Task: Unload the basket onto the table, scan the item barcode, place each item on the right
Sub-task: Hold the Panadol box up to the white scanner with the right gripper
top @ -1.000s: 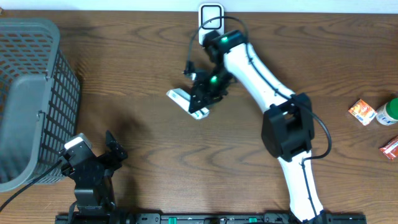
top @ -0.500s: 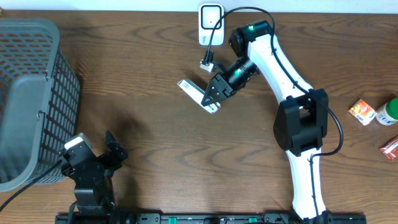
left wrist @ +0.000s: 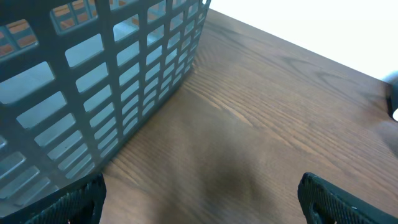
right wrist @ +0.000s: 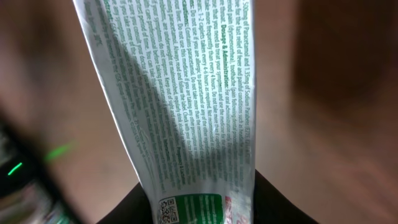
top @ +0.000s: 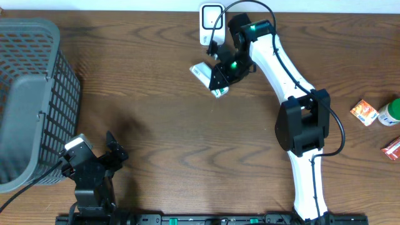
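The item (top: 204, 74) is a long white pack with green print. My right gripper (top: 222, 71) is shut on its near end and holds it above the table, just below the white scanner (top: 211, 21) at the back edge. In the right wrist view the item (right wrist: 180, 93) fills the middle, with small green text and a QR code near the dark fingers (right wrist: 273, 200) that press on both of its sides. No barcode shows on this face. My left gripper (top: 95, 156) rests at the front left, jaws open and empty; its fingertips (left wrist: 74, 200) stand far apart.
A grey mesh basket (top: 28, 100) stands at the left edge, close to the left gripper, its wall (left wrist: 106, 68) filling the upper left of the left wrist view. At the far right lie an orange packet (top: 363, 112), a green and white bottle (top: 390, 112) and a red packet (top: 392, 149).
The right arm has carried the item up and to the right, from mid-table to just below the scanner. The left arm has not moved.
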